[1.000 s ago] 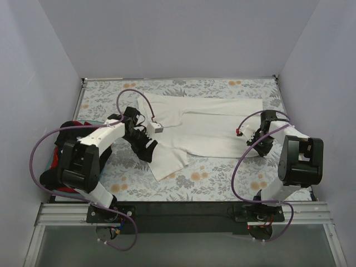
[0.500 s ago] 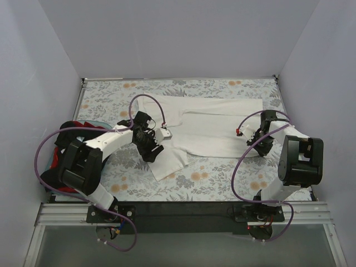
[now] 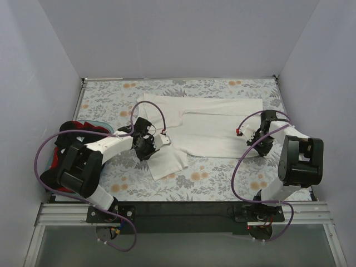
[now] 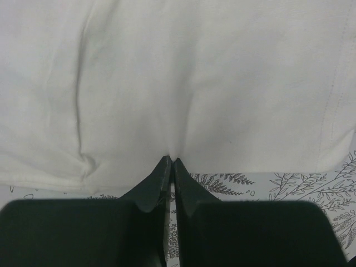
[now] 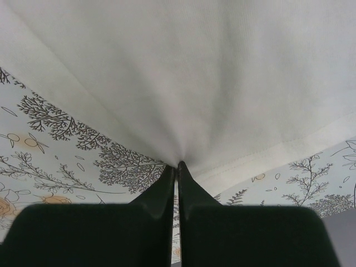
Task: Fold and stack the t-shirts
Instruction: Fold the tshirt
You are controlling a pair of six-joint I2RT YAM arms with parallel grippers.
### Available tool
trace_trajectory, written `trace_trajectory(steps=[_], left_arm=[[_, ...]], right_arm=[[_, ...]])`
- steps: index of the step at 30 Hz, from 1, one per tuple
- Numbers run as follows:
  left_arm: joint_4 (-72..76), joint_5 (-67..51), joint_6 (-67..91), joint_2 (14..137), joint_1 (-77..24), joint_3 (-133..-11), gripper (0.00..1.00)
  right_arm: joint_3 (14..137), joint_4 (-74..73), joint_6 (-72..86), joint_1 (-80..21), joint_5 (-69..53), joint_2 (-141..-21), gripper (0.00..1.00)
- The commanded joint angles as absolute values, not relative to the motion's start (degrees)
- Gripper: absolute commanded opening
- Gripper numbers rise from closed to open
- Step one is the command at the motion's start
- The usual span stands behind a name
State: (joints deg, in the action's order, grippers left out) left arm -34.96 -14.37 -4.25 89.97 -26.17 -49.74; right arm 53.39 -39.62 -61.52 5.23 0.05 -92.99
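A large off-white t-shirt lies spread across the middle of the floral table cloth, one sleeve pointing toward the near edge. My left gripper is shut on the shirt's left side near that sleeve; in the left wrist view the cloth puckers into the closed tips. My right gripper is shut on the shirt's right hem, and the fabric fans out from its tips. Black and red t-shirts sit heaped in a teal tub at the table's left edge behind the left arm.
Pale walls close in the table at the back and both sides. A metal rail runs along the near edge by the arm bases. Purple cables loop off both arms over the cloth.
The left gripper moved down onto the shirt's left side and closed on the cloth. The right arm has stayed still, shut on the hem.
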Motion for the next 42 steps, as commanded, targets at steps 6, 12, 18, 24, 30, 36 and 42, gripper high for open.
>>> trace_trajectory(steps=[6, 12, 18, 24, 30, 36, 42], left_arm=[[-45.8, -17.6, -4.1, 82.4, -26.7, -48.4, 0.00], [-52.0, -19.7, -3.8, 80.7, -25.1, -56.4, 0.00], [-54.3, -21.4, -3.7, 84.6, -22.9, -65.4, 0.00], [-55.5, -23.1, -4.1, 92.3, -18.6, -73.6, 0.00], [-55.0, -22.9, -4.6, 99.7, -16.4, -81.9, 0.00], [-56.2, -22.9, -4.7, 107.7, -16.1, -91.1, 0.00], [-58.5, -21.7, -6.4, 115.3, -16.2, -100.0, 0.00]], right_arm=[[49.2, -42.3, -66.1, 7.7, -0.6, -86.8, 0.01], [53.4, -46.4, -68.5, 10.7, -2.5, -85.1, 0.01], [64.2, -49.9, -68.2, 11.0, -4.6, -91.4, 0.01], [74.0, -52.1, -68.3, 11.0, -4.8, -98.3, 0.01], [83.0, -53.1, -68.2, 10.9, -4.6, -105.7, 0.01], [91.4, -53.7, -67.7, 10.5, -4.0, -112.4, 0.01], [97.4, -53.6, -66.5, 9.4, -3.4, -117.7, 0.01]])
